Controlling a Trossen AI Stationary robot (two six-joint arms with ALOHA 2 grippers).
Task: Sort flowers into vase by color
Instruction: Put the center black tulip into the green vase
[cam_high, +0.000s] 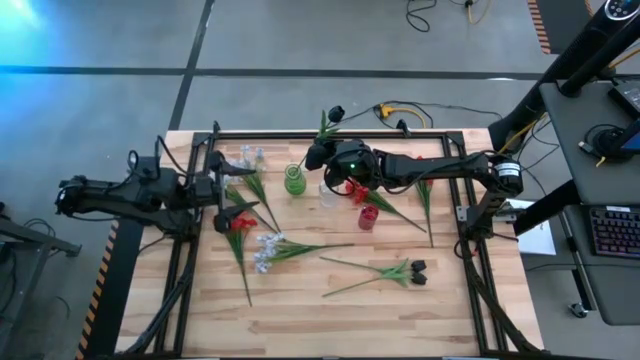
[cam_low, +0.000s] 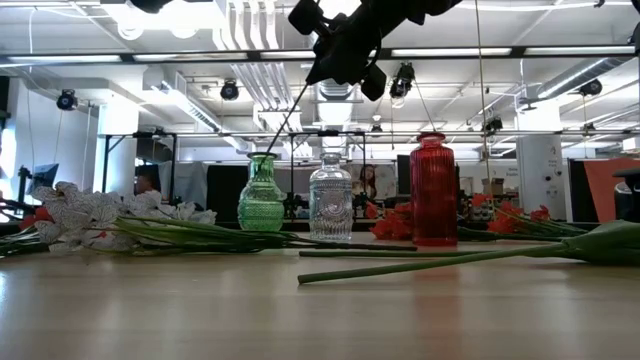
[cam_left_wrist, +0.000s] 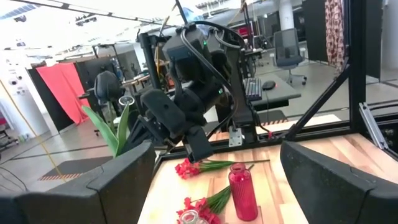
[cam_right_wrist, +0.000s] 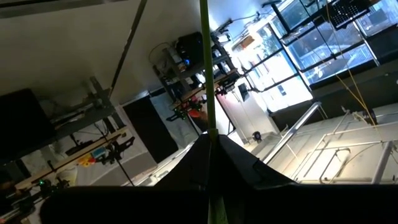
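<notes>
Nearest the low camera, a long green-stemmed spray with dark near-black buds (cam_high: 408, 270) lay flat on the pale wooden slatted table (cam_high: 300, 320), and to one side of it lay a spray of pale blue-white blossoms (cam_high: 268, 250). Behind these stood three vases in a row: a green ribbed glass vase (cam_low: 261, 195), a clear glass vase (cam_low: 331, 197) and a tall red glass vase (cam_low: 434, 189), with bright red blossoms (cam_low: 390, 224) lying at the foot of the red one. The left gripper (cam_high: 232, 212) waited high over the table's left side with its fingers spread wide and nothing between them, above another red-flowered spray (cam_high: 240, 240). The right gripper (cam_high: 320, 152) hung above the vases, near the green one, its fingers pressed together on the green stem of a dark-budded flower (cam_high: 331, 118), whose stem slanted down toward the green vase.
</notes>
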